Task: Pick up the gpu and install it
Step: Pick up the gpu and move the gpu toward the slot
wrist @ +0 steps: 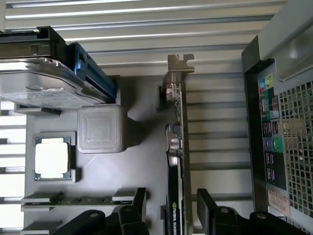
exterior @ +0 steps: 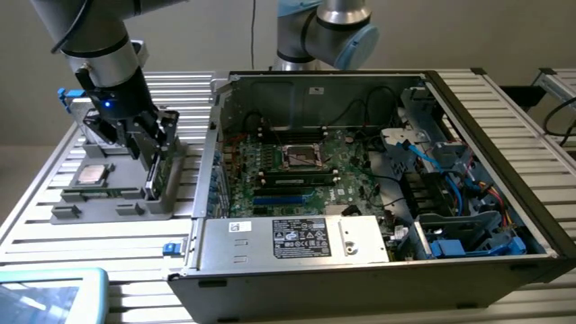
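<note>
Exterior view: the arm is hanging over the grey tray (exterior: pixel 90 214) on the slatted table (exterior: pixel 54 243). The claw (exterior: pixel 148 152) is standing wide, one finger on each side of the gpu (exterior: pixel 153 177). The card is sitting on edge in its tray slot, directly under the claw and between its tips. A CPU chip (exterior: pixel 93 174) is lying in the tray to one side of the claw. On the other side, well apart, the open computer case (exterior: pixel 504 202) is lying with its motherboard (exterior: pixel 297 169) facing up. This view is giving the card's destination and the claw's height over the tray.

Wrist view: the claw (wrist: pixel 171 215) is looking straight down the card's edge. The gpu (wrist: pixel 177 147) is running away from it, between the fingers (wrist: pixel 132 213), with daylight on both sides, so nothing is being gripped. The metal bracket (wrist: pixel 178 63) is sitting at the far end. This view is adding the side gaps, a silver drive (wrist: pixel 39 83) and the case's rear panel (wrist: pixel 274 127).

Risks, as I judge them: the card seems to be sitting a little nearer one finger. That finger closing first could be tilting the card in its slot, or pinching the cooler rather than the board. The bracket could also be snagging the tray on a crooked lift.
</note>
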`<state>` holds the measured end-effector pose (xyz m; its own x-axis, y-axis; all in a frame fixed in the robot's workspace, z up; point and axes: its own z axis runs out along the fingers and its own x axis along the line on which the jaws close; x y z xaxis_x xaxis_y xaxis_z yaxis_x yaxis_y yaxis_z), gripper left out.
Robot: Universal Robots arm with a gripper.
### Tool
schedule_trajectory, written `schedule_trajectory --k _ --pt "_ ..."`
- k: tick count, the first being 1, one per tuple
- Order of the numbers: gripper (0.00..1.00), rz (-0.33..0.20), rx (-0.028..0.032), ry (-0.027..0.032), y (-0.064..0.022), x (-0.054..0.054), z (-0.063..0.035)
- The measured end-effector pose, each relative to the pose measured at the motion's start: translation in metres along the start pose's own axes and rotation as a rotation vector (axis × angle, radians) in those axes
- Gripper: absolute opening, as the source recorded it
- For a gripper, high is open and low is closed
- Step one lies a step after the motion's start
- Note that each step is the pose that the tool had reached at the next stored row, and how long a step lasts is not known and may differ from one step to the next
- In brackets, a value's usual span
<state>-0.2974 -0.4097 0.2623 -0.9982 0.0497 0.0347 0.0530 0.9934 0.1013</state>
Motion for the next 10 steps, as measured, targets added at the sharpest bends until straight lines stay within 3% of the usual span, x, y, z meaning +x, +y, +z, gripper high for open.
schedule_trajectory --k 4,10 --pt "0.54 0.004 -0.0111 0.0 -0.0022 -0.001 0.0069" --pt "0.54 0.01 -0.0147 -0.0002 -0.0031 -0.004 0.0176"
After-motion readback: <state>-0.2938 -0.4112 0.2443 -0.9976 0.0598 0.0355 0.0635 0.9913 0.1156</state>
